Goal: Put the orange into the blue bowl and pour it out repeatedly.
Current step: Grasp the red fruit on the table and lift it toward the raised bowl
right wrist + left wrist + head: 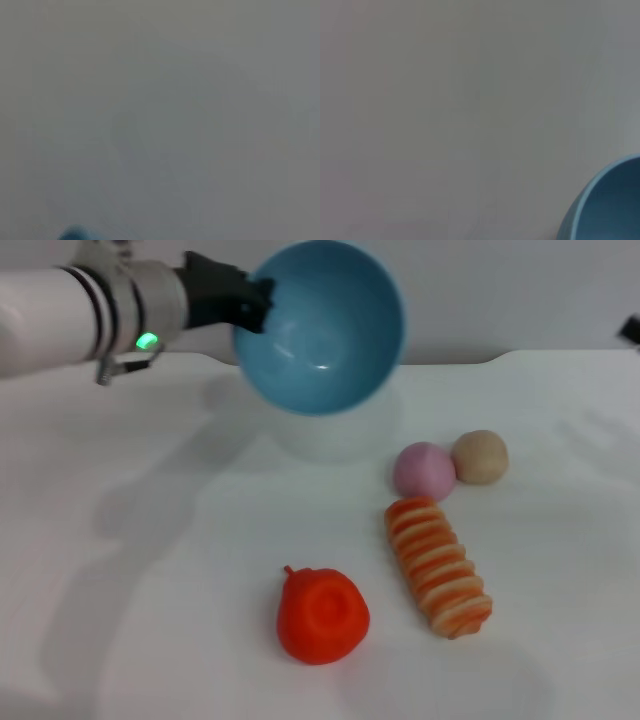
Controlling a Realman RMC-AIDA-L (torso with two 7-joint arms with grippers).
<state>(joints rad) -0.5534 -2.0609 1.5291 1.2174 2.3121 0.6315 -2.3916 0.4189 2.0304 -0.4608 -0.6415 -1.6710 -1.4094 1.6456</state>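
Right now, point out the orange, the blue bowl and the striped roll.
orange (pixel 322 617), head view, middle of its top face.
blue bowl (pixel 325 330), head view, inside wall.
striped roll (pixel 438 566), head view, mid-length on its upper side.

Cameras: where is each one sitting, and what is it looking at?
Head view: up on the robot's head, looking down at the table; left gripper holds the tipped blue bowl well behind the orange.
Left wrist view: on the left wrist, facing blank grey; bowl rim shows, shared with the head view.
Right wrist view: mostly grey blur.
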